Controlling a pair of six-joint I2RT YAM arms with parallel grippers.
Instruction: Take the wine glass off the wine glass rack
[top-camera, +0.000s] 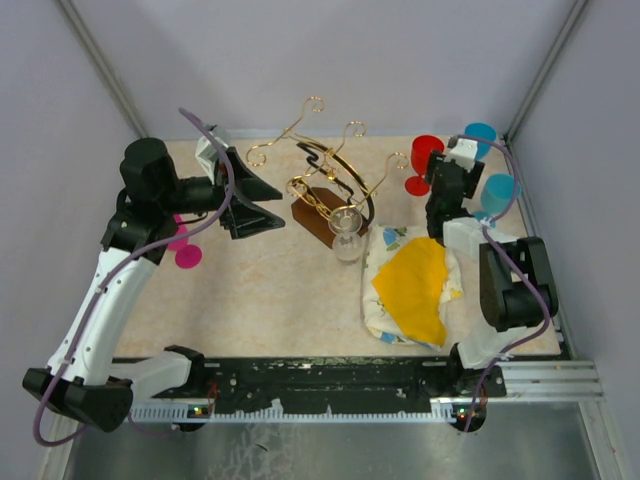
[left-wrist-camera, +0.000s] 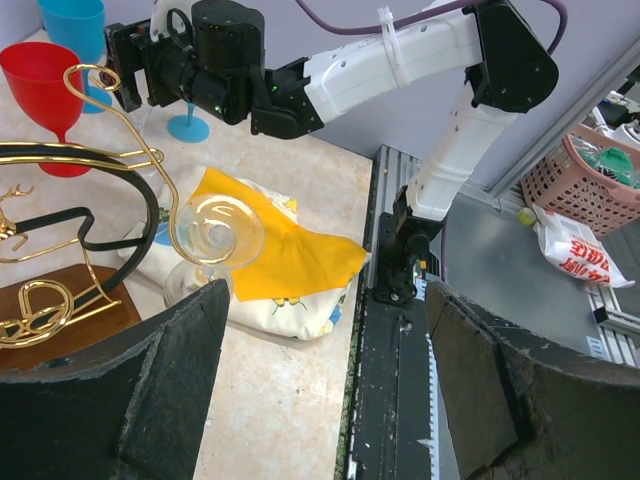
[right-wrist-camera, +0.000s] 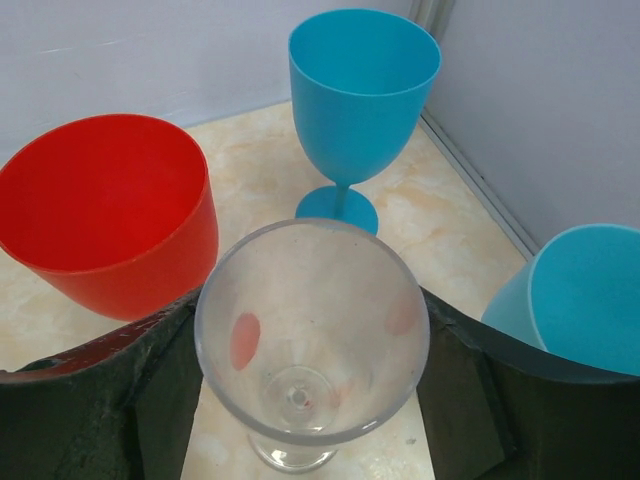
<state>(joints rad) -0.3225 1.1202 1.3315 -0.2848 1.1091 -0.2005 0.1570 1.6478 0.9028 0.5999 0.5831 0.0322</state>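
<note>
**Left gripper lined up on the hanging glass, right gripper around another**

The wine glass (left-wrist-camera: 213, 233) has not come off the rack (top-camera: 308, 212). It hangs upside down, its foot caught in a gold hook on the side facing the cloth (top-camera: 415, 285), its bowl low beside the wooden base. The hook carries it by the foot, so it probably has to slide out along the wire, not lift straight up.

The left gripper (top-camera: 280, 206) sits just beside the rack on the opposite side, spread wide and holding nothing. Its fingers point across the stand towards the glass. That looks like an approach pose, with the opening kept wide enough to take the bowl or stem.

The right gripper (right-wrist-camera: 308, 320) is at the far right corner of the bench (top-camera: 270, 290). One finger stands on each side of a second clear glass (right-wrist-camera: 312, 345), which is upright with its foot down near the bench top. I cannot tell whether the fingers are pressing on it or only flanking it. That glass stands close to the red cup (right-wrist-camera: 110, 215) and two blue cups (right-wrist-camera: 365, 90), which looks like a spot for glasses, well apart from the rack.
</note>
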